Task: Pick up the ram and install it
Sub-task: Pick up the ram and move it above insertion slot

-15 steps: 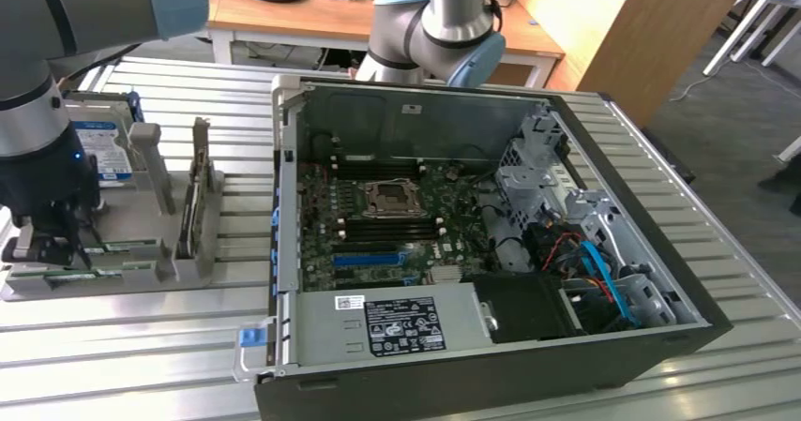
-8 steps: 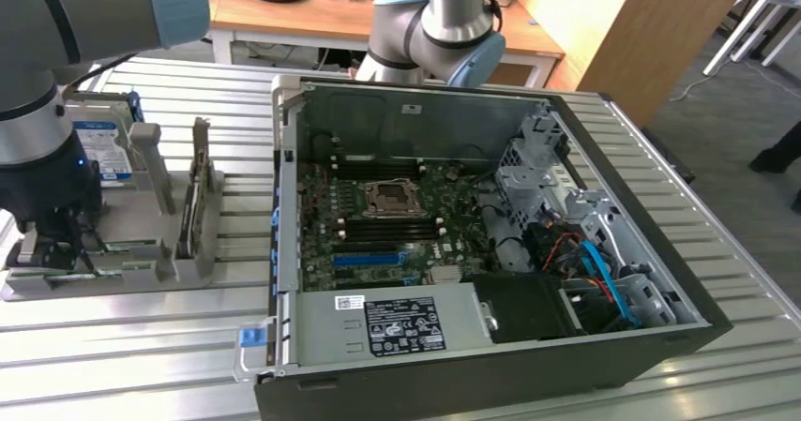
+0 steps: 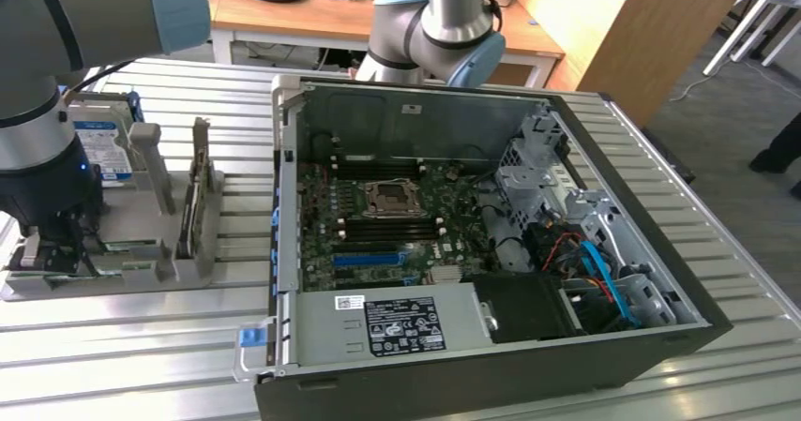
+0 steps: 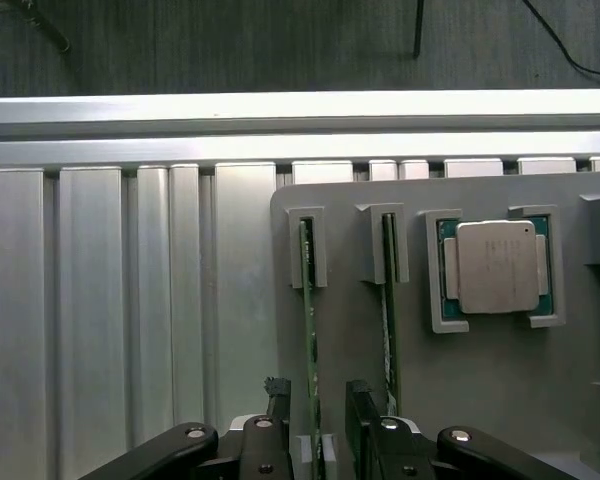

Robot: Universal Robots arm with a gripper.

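Ribbed aluminium table [image 3: 126, 365] carries an open computer case [image 3: 501, 383] and, at the exterior view's lower left, a grey holder [image 3: 188, 269]. Over it hangs the gripper [image 4: 318, 400], fingers [image 4: 358, 400] spread astride the ram [image 4: 309, 310], which stands on edge in its slot (gaps both sides). A second stick [image 4: 388, 300] stands just beside, a processor [image 4: 496, 266] near.

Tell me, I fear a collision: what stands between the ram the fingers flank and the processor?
Between the ram and the processor stands a second green stick, in the wrist view.
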